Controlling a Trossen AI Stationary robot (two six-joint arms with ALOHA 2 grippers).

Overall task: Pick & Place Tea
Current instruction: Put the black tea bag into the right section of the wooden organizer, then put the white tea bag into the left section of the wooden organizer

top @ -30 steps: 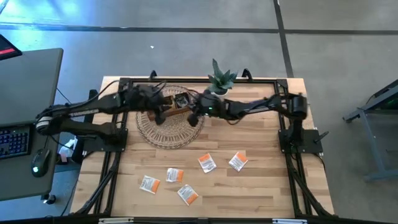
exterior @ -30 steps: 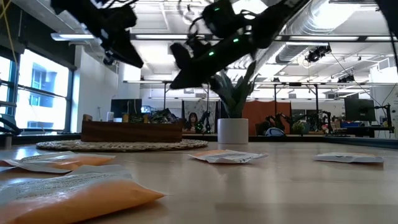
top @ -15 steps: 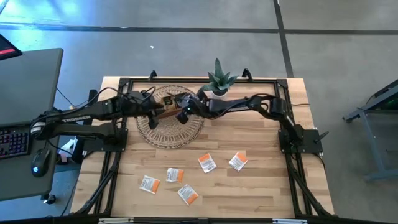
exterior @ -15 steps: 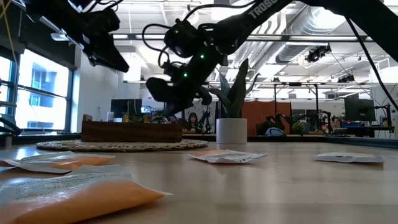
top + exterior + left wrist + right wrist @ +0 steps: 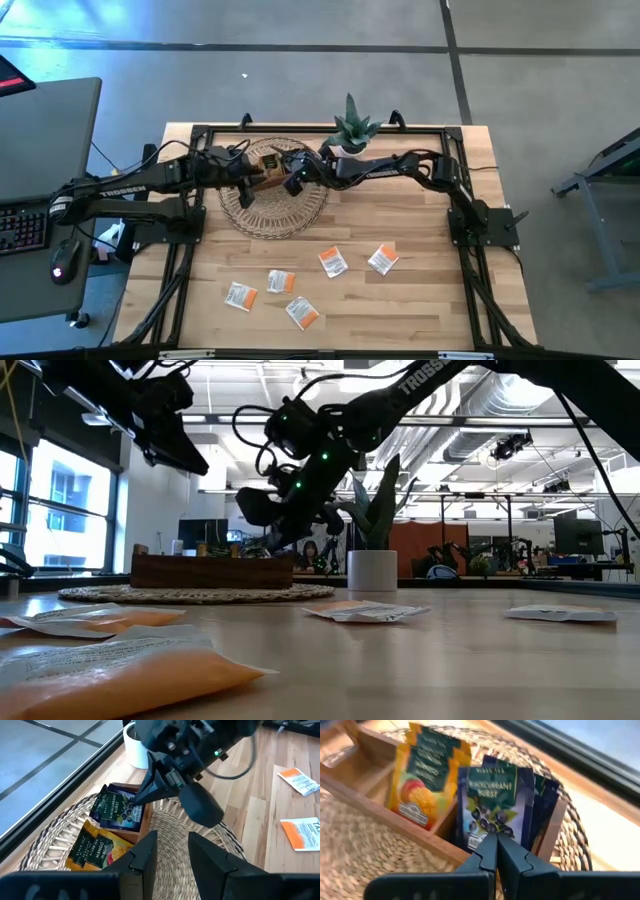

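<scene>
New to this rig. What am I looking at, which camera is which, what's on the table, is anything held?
Two dark robot arms work at a wooden table. One picture looks straight down, one sits at table height, and one rides on each wrist.

On a woven mat stands a wooden tray holding dark blackcurrant sachets and mango sachets. A potted plant stands beside it. Five orange-and-white sachets lie loose on the table.

The right end effector is shut, its tips at the blackcurrant sachets; a grip isn't visible. The left end effector hangs open over the mat, holding nothing.
</scene>
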